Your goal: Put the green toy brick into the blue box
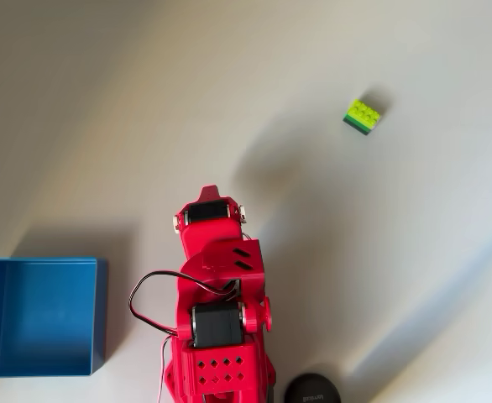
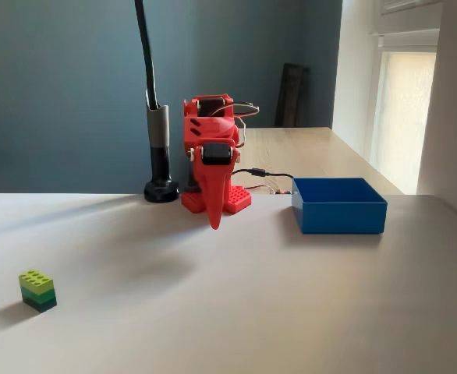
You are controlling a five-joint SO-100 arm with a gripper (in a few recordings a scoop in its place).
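Sitting alone on the pale table (image 2: 306, 312), the green toy brick (image 1: 362, 116) lies well apart from the red arm (image 1: 217, 311), studs up, at the upper right in the overhead view and lower left in the fixed view. The gripper (image 2: 214, 222) points down above the table, fingers pressed together on nothing. The blue box (image 1: 38, 316) stands beside the arm's base, across from a black lamp stand (image 2: 160, 156).

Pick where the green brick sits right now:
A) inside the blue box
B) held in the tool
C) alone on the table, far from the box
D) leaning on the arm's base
C: the brick rests on the bare table, far from the box and apart from the folded arm.
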